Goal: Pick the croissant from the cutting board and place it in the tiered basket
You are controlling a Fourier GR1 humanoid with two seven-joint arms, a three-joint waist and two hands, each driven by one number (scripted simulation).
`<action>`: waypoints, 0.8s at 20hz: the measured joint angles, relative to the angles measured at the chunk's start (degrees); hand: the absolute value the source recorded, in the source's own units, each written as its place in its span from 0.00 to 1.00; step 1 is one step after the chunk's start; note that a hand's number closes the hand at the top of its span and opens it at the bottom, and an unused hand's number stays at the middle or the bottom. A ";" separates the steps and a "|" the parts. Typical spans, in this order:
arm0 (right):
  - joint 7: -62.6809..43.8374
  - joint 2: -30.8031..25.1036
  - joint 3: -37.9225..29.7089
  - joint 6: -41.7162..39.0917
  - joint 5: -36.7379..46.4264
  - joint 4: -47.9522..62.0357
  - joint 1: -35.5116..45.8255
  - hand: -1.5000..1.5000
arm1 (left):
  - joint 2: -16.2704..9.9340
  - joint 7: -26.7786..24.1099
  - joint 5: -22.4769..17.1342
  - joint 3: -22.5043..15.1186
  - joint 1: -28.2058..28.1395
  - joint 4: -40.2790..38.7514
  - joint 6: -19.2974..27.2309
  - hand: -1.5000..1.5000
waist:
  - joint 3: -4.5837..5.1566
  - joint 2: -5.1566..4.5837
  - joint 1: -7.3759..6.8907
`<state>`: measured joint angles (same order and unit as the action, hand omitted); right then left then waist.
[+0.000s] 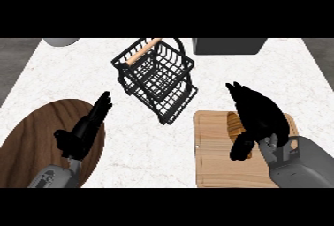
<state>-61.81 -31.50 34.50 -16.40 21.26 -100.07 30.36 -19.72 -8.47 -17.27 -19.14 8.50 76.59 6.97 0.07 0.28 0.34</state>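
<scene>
The croissant lies on the far part of the cutting board, toward its middle, and only a tan curved sliver of it shows at the left edge of the right hand. That visible strip runs roughly near-to-far, but the rest is covered, so its full long axis and which way its tips point cannot be told.

The right hand hangs right over the croissant, fingers stretched toward the far left and thumb hanging down toward the near side over the board. Whether the fingers touch the pastry or are closing round it cannot be told from this view.

The light wooden cutting board sits at the near right of the white marble counter. Just beyond its far left corner stands the black wire tiered basket, tilted in view, with a wooden handle across its top.

At the near left the left hand rests above a dark round wooden board, fingers straight, together and pointing far.

At the far edge sit a grey rounded object on the left and a dark grey box on the right.
</scene>
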 measured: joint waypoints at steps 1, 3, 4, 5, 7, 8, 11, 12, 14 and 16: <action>-0.22 0.17 0.49 0.02 0.93 0.71 -0.51 0.00 | 0.20 0.39 0.20 -0.04 0.24 0.19 0.16 0.50 | 0.00 -0.03 -0.06; -0.55 0.89 0.86 0.09 2.28 2.83 -1.17 0.00 | 0.18 0.43 0.20 0.29 0.43 -0.14 -0.39 0.50 | -0.01 -0.14 -0.20; -0.72 1.23 0.89 -0.02 2.56 3.39 -1.59 0.00 | 0.31 0.03 0.21 0.36 0.21 -0.30 -0.78 0.50 | -0.01 -0.16 -0.24; -0.69 1.79 0.91 0.00 3.09 4.01 -2.15 0.00 | 0.43 0.40 0.19 0.62 0.32 -0.07 -0.81 0.50 | -0.01 -0.17 -0.28; -0.02 2.91 0.37 0.20 4.29 5.60 -3.24 0.00 | 0.11 0.75 0.17 1.20 0.17 0.24 -1.67 0.50 | -0.04 -0.21 -0.36; 0.68 3.06 0.09 0.15 4.86 6.24 -4.10 0.00 | 0.53 0.74 0.48 1.36 0.47 -0.24 -1.71 0.50 | -0.04 -0.22 -0.34; 1.79 4.59 -1.16 -0.01 6.67 6.95 -6.01 0.00 | 1.25 -0.12 1.37 1.99 -0.27 -0.58 -2.54 0.50 | -0.05 -0.24 -0.35; 2.42 4.64 -1.73 -0.08 7.39 7.39 -6.47 0.00 | 1.50 1.01 1.47 2.22 0.42 -0.24 -2.60 0.50 | -0.06 -0.25 -0.35; 3.57 5.64 -2.02 0.80 9.67 9.81 -7.71 0.00 | 2.03 0.64 2.11 2.72 0.52 -0.78 -2.60 0.50 | -0.06 -0.28 -0.38; 3.86 6.02 -3.20 0.90 10.86 10.07 -9.01 0.00 | 2.29 0.48 2.49 3.39 0.47 -1.25 -3.14 0.50 | -0.06 -0.27 -0.34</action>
<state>-57.95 -25.48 31.30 -15.50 32.12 -90.00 21.35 -17.43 -7.99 -14.78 -15.75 8.98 75.33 3.82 0.01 0.01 0.01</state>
